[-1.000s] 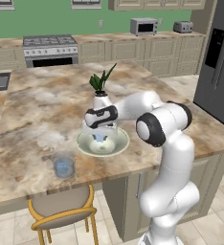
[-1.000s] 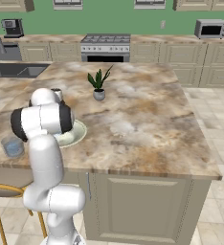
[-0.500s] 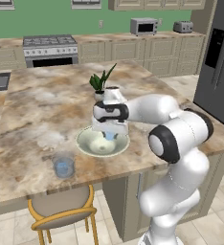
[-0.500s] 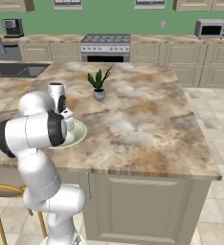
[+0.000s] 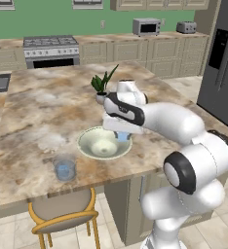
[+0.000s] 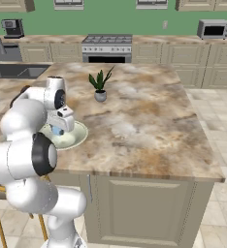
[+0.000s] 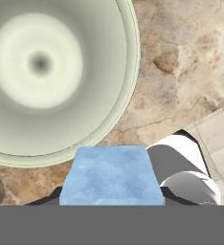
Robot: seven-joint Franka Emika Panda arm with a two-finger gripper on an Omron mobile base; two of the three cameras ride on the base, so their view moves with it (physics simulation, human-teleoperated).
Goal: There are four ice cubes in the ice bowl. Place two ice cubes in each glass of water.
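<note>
My gripper (image 5: 122, 134) is shut on one light-blue ice cube (image 5: 122, 137), just above the right rim of the ice bowl (image 5: 86, 138). In the hand view the ice cube (image 7: 111, 174) sits large at the bottom, hiding the fingertips, and the ice bowl (image 7: 131, 72) lies beyond it with a bare inside. From the right base view the gripper (image 6: 58, 127) holds the ice cube (image 6: 57, 131) over the ice bowl (image 6: 79, 137). One glass of water (image 5: 65, 169) stands near the counter's front edge, left of the bowl and well clear of the gripper.
A small potted plant (image 5: 102, 87) stands behind the bowl, close to my forearm. The island counter (image 5: 43, 112) ends just in front of the glass, with a wooden chair (image 5: 62, 216) below. A sink (image 6: 13, 71) lies at the far left.
My gripper has swung to the right across the bowl with the ice cube still in it, from the bowl's middle to its right rim.
</note>
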